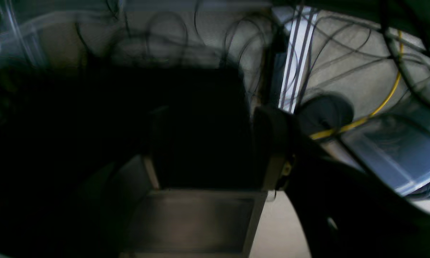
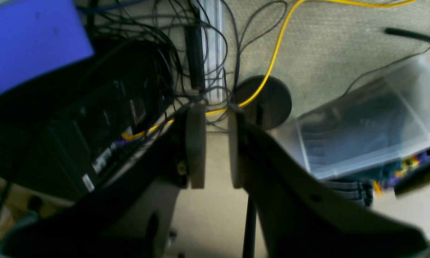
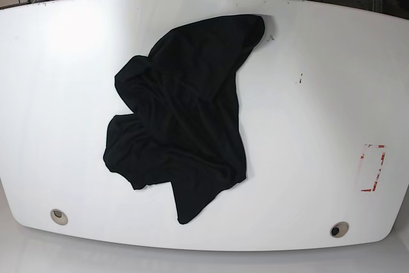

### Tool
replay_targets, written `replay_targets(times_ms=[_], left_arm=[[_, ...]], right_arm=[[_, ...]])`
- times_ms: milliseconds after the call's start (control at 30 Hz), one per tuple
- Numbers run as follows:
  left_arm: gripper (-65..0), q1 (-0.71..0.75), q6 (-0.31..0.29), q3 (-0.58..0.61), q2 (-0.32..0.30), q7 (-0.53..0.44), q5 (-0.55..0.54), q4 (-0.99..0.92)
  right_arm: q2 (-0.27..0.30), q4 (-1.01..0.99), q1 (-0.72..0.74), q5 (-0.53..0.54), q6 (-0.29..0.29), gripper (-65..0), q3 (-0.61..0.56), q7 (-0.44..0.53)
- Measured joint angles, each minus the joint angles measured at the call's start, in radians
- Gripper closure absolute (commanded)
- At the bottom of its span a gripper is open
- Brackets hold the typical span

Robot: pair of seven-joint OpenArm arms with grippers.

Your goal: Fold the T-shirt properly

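Crumpled black T-shirt [image 3: 182,126] sits mid-table [image 3: 307,126], nothing touching it. Right gripper [image 2: 215,143] has a narrow gap and holds nothing; left gripper [image 1: 208,143] looks parted, empty too.

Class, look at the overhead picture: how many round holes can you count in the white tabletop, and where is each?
2. One round hole sits near the front left corner of the white table; the other near the front right corner. The crumpled black T-shirt could hide more.
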Motion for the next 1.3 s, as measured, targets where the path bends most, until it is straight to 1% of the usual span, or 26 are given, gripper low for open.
replay_targets(times_ms=[167, 500, 833, 1000, 1233, 1300], left_arm=[[-31.9, 0.022, 0.000, 0.005, 0.003, 0.000, 0.000, 0.035], [-31.8, 0.032, 0.000, -0.007, 0.025, 0.000, -0.003, 0.035], [-32.3, 0.078, 0.021, -0.011, 0.038, -0.043, -0.008, 0.130], [-32.3, 0.161, 0.016, -0.016, 0.042, -0.066, -0.009, 0.242], [-32.8, 0.299, 0.008, -0.027, 0.053, -0.095, -0.011, 0.426], [-32.7, 0.328, 0.001, -0.027, 0.059, -0.095, -0.010, 0.480]], right_arm=[[0.000, 0.031, -0.021, 0.000, -0.006, -11.1, 0.000, 0.000], [0.010, -0.002, -0.001, 0.000, -0.010, -10.9, -0.007, 0.028], [0.016, 0.043, -0.031, 0.003, -0.016, -11.1, -0.002, 0.059], [0.014, 0.138, -0.102, 0.003, -0.014, -10.7, -0.007, 0.049], [0.013, 0.340, -0.249, 0.002, -0.018, -10.7, -0.007, 0.030], [0.010, 0.425, -0.291, 0.000, -0.022, -10.7, -0.007, 0.007]])
